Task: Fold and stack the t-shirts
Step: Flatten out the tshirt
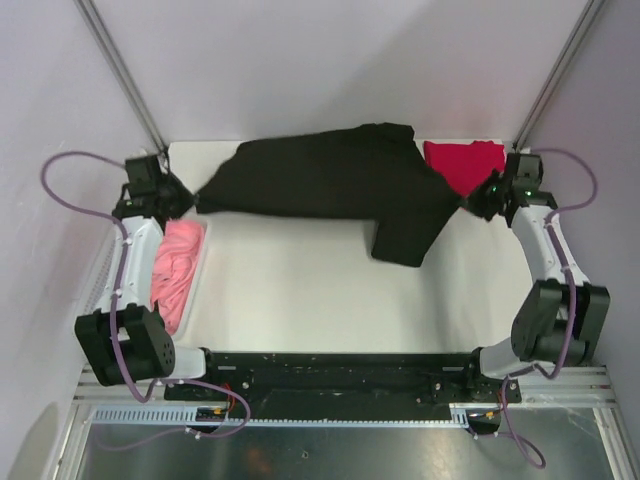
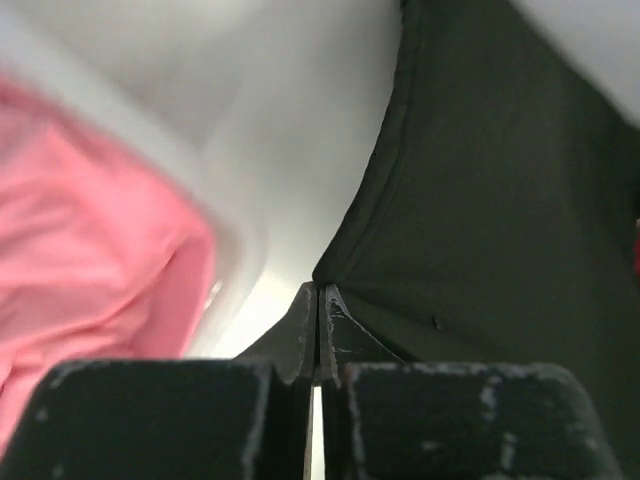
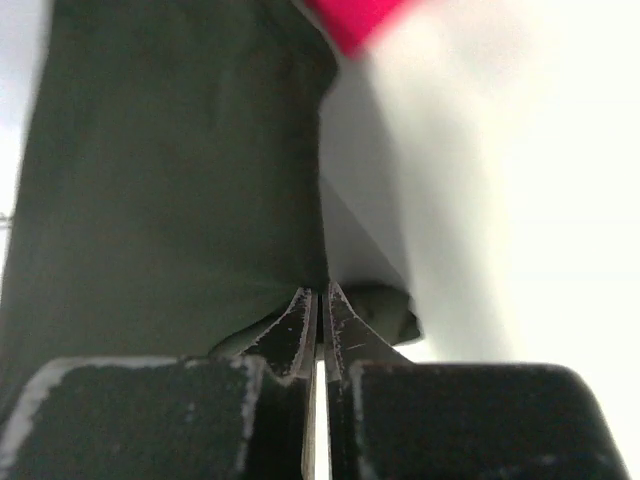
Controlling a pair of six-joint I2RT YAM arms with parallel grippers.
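A black t-shirt hangs stretched between both grippers above the far half of the table, one part drooping down at the centre right. My left gripper is shut on its left corner; in the left wrist view the black t-shirt runs into the closed left gripper. At the other end my right gripper is shut on the right edge, and the black t-shirt fills the left of the right wrist view above the closed right gripper. A red t-shirt lies folded at the far right.
A white basket along the left edge holds pink cloth, also seen as pink cloth in the left wrist view. Lilac walls enclose the table on three sides. A black rail runs along the near edge between the arm bases.
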